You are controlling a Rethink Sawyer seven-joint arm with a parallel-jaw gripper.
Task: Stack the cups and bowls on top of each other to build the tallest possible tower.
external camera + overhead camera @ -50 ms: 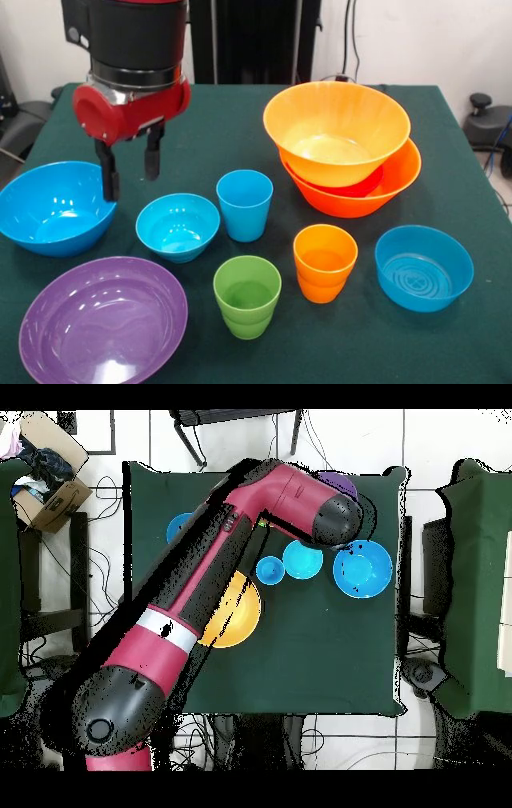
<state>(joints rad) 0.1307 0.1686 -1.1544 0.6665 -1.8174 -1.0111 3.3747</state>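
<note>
Bowls and cups sit mostly unstacked while the empty, spread-fingered gripper [128, 170] hangs beside the large blue bowl [54, 206], whose rim a careless descent could clip.

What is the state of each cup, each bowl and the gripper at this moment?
gripper: fingers open, empty
orange bowls: nested, tilted, red bowl between
large blue bowl: upright, empty
small blue bowls: separate, upright
purple bowl: upright, empty
blue cup, green cup, orange cup: upright, unstacked
</note>
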